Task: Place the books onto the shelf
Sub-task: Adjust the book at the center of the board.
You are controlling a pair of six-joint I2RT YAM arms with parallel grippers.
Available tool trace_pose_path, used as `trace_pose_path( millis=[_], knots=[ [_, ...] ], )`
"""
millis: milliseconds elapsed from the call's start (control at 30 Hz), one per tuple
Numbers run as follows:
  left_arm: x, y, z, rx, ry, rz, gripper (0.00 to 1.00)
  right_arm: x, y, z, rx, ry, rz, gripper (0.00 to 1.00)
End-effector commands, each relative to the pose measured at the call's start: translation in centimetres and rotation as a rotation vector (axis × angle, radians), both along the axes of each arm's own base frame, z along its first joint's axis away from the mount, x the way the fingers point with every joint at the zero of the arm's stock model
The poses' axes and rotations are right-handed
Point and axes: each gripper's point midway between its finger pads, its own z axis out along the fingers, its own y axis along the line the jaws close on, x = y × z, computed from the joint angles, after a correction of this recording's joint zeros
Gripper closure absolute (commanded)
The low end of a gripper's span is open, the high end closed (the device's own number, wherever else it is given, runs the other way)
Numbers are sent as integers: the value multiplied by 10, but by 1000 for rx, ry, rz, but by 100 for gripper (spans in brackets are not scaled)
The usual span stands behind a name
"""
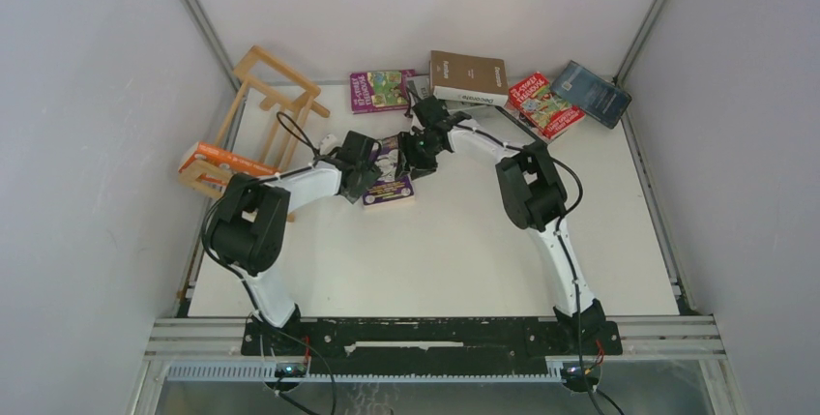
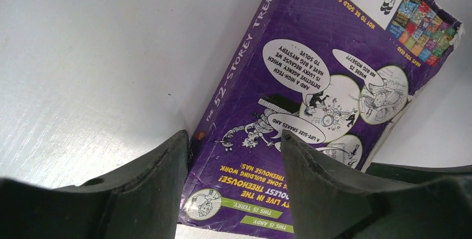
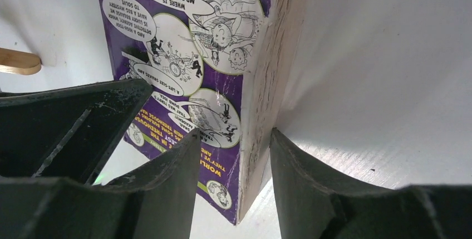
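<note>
The right claw (image 3: 234, 133) is part open around the page-edge side of the purple book (image 3: 183, 55), which lies flat mid-desk (image 1: 435, 251). The left claw (image 2: 234, 134) stands spread around the book's spine corner. The shelf (image 1: 280, 74) sits at the far left, well apart.

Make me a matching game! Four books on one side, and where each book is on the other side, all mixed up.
Books:
1. purple book with speech bubbles
2. orange book
3. brown book
4. dark blue book

Places:
A. far right corner
B. middle of the table
C. on the wooden shelf at the left
D. at the back, in the middle

Pairs: 1-B, 2-C, 3-D, 4-A
</note>
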Motion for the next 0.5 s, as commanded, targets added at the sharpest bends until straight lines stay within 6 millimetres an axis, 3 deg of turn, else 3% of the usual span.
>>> trace_pose_path(
  millis=[0,233,433,467],
  knots=[
    [8,-26,-2,-90,-21,-82,36,-21,19,1,12,30,58,44],
    [5,-50,-2,-152,-35,-160,38,-43,20,-3,58,94,32,51],
    [1,-62,10,-171,-47,-208,39,-52,10,3,120,134,-14,90],
    [-1,-62,12,-173,-49,-210,39,-54,7,5,117,130,-17,92]
  ],
)
